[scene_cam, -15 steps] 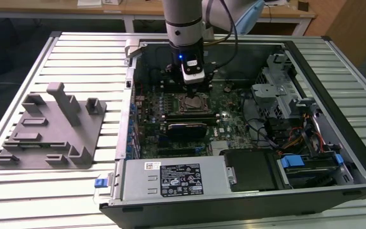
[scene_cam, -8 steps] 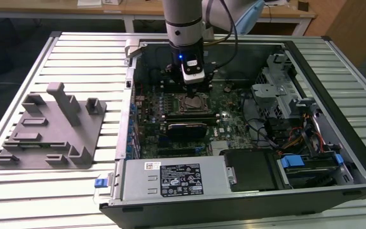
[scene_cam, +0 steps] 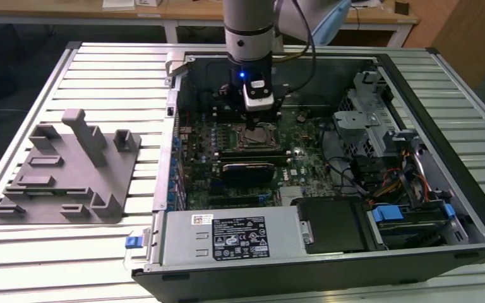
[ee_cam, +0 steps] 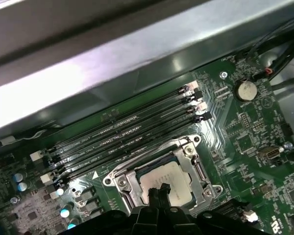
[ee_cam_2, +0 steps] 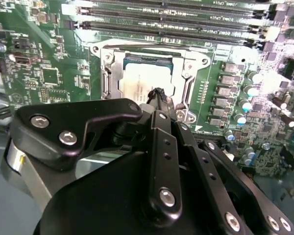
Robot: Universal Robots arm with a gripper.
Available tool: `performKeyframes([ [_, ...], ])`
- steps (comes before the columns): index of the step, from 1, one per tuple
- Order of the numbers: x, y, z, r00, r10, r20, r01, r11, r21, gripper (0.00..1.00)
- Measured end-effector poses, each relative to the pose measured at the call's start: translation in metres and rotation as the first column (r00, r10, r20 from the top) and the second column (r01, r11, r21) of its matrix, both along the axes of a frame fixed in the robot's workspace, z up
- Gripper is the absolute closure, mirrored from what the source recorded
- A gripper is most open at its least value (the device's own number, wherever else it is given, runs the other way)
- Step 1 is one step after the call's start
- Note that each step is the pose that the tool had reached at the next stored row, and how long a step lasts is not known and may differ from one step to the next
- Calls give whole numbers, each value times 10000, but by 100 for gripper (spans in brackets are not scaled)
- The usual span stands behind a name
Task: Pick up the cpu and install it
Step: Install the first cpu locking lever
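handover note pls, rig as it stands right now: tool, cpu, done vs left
Tool: over the motherboard's socket inside the open PC case, tips pinched together, holding nothing, right above the cpu.
Cpu: lying flat in the socket, inside the metal frame, beside the memory slots; seen in both wrist views.
Done: cpu is picked and placed in the socket.
Left: whether it is fully seated, or whether the tips touch it, cannot be told. The grey fixture on the table at the exterior view's left holds no cpu.
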State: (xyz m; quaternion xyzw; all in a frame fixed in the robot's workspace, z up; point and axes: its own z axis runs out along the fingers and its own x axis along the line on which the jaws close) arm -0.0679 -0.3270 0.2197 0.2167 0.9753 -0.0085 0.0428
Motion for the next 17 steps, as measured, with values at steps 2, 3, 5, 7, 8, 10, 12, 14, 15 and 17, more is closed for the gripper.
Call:
performKeyframes([
  [2, 52, -2, 0, 9998, 0, -194, 0, 10000, 0, 89],
  [3, 78, -3, -1, 9996, 0, -290, 0, 10000, 0, 89],
  [5, 129, -4, -2, 9988, 0, -493, 0, 10000, 2, 89],
  [7, 167, -6, -1, 9977, 1, -681, -1, 10000, 0, 89],
  [8, 173, -7, 0, 9975, 1, -706, -1, 10000, -1, 89],
  [10, 172, -8, -1, 9975, -1, -706, 1, 10000, -1, 89],
  [12, 172, -9, -1, 9975, 0, -705, 0, 10000, 2, 89],
  [14, 173, -12, -1, 9975, 54, -705, -52, 10000, 21, 89],
  [15, 173, -13, -1, 9974, 112, -705, -110, 9999, 25, 89],
  [17, 173, -15, -1, 9972, 250, -705, -248, 9997, 27, 89],
])
